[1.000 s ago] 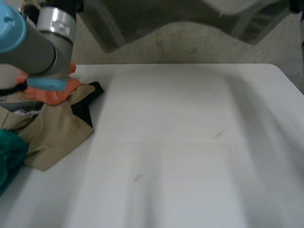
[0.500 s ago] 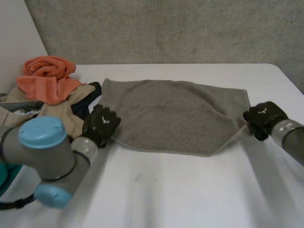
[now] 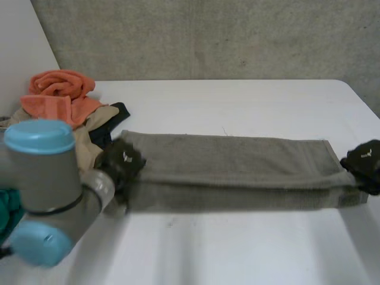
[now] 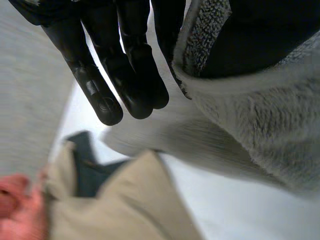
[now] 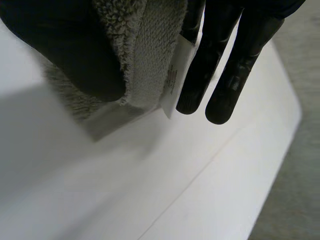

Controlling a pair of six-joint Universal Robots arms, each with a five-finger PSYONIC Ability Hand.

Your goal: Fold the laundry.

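Nearest to me, my left arm [image 3: 44, 190] crosses the front left of the white table [image 3: 237, 255]. Its hand, my left hand [image 3: 123, 160], is closed on the left end of the grey towel [image 3: 231, 163]. In the left wrist view the towel's edge is pinched between my straight fingers [image 4: 122, 75] and my thumb. At the other end, my right hand [image 3: 364, 158] grips the towel's right end the same way. In the right wrist view the thick pile and a small white label [image 5: 175, 80] sit clamped between thumb and fingers [image 5: 227, 70].

The towel runs as a long, narrow band from one hand to the other across the middle of the table, doubled along its length. I cannot tell whether its lower edge touches the table.

Past my left hand, at the table's left side, lies a heap of laundry. A tan garment [image 3: 89, 142] is just beside the hand, with a black garment [image 3: 116, 116] under it. A teal cloth [image 3: 7, 205] lies at the table's left edge, and an orange towel [image 3: 59, 95] is bunched on top, farthest back.
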